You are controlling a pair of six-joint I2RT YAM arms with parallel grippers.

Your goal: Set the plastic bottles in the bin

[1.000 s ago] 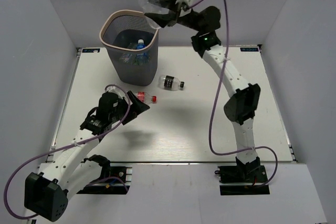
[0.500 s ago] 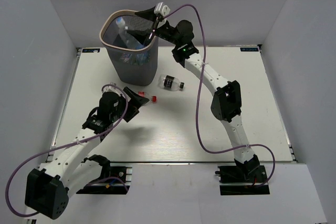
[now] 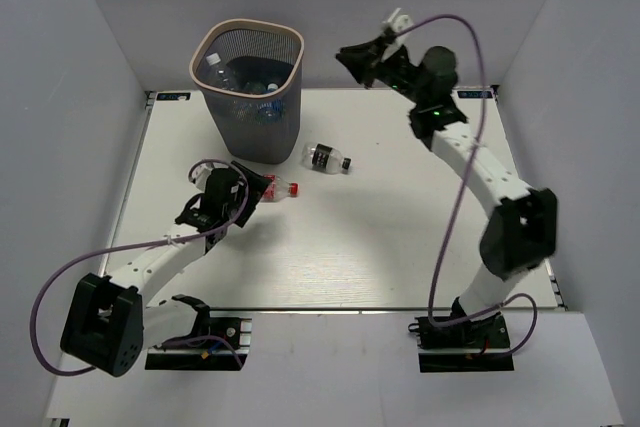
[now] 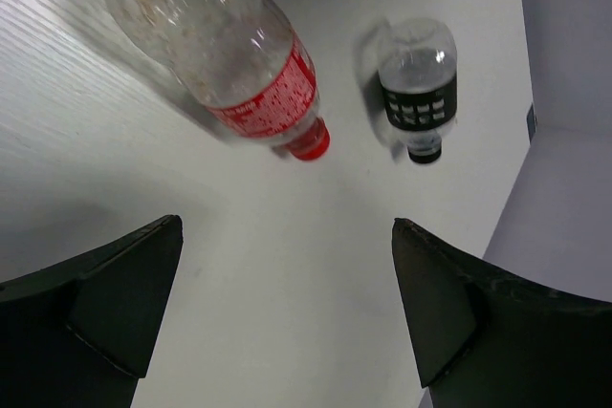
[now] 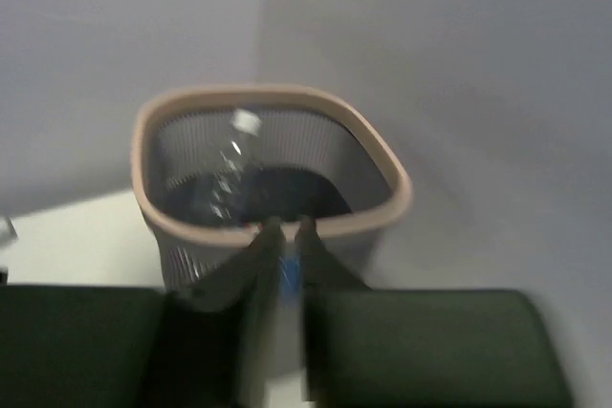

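Observation:
The bin [image 3: 296,55], dark mesh with a beige rim, stands at the back left with several plastic bottles [image 3: 262,89] inside. It also shows in the right wrist view [image 5: 392,200], with a clear bottle [image 5: 229,167] inside. A red-label bottle [image 3: 280,188] and a black-label bottle [image 3: 326,158] lie on the table in front of the bin. Both show in the left wrist view, the red one [image 4: 251,66] and the black one [image 4: 418,93]. My left gripper [image 3: 256,192] is open and empty, just short of the red-label bottle. My right gripper [image 3: 352,55] is raised to the right of the bin, with its fingers [image 5: 273,232] nearly together and empty.
The white table [image 3: 400,237] is enclosed by grey walls on three sides. The right arm's purple cable [image 3: 470,57] loops above the table at the back right.
My right gripper carried a clear bottle over the bin, let it go inside, and has swung back to the right. My left gripper moved closer to the red-label bottle.

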